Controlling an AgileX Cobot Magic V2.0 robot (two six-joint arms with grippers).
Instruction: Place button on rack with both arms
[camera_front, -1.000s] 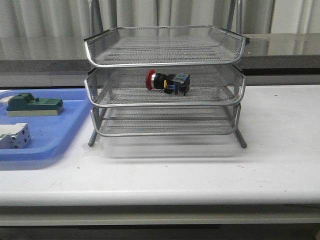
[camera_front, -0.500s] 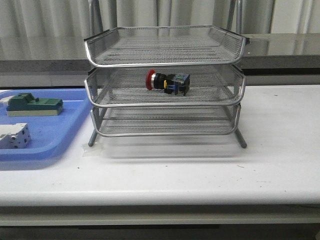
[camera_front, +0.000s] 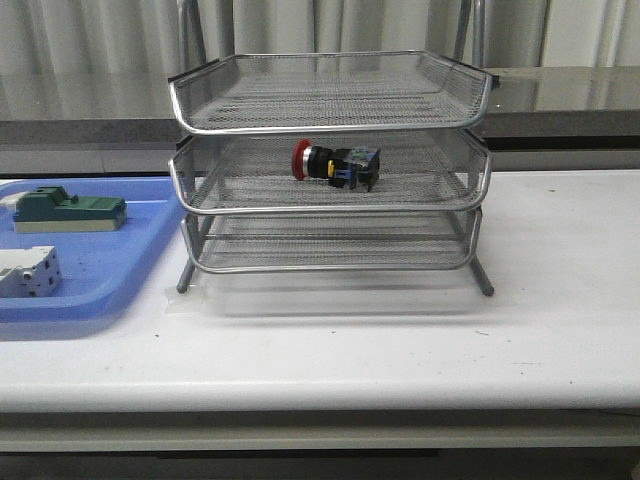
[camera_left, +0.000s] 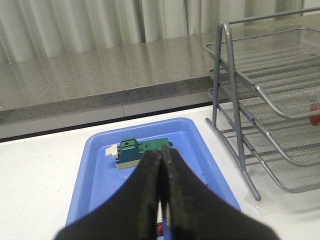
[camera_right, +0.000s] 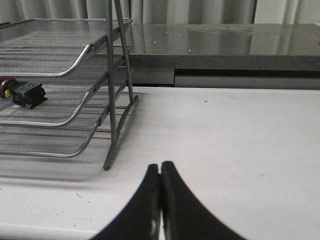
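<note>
On the white table, front view: the rack is being shown standing square on its angled legs, three mesh tiers stacked. The button is lying on its side in the middle tier, red cap pointing toward the left-arm side, blue-yellow block toward the right. A blue tray is sitting just beside the rack on the left-arm side, holding a green block and, nearer the camera, a white terminal block, the two apart from each other. The tabletop is being seen as plain white with a few small dark specks. Behind it a grey stone ledge is running across, with pale curtains hanging above. No arm is being shown in this view.

Left wrist view: the left gripper is being held above the blue tray, fingers pressed together, nothing between them. The green block is lying beyond the fingertips, clear of them. The rack is visible off to one side; only a sliver of red is showing at the frame edge. The same ledge and curtains are filling the background.

Right wrist view: the right gripper is being held over bare table, fingers closed together and empty. The rack is standing well apart, the button lying in its middle tier.
</note>
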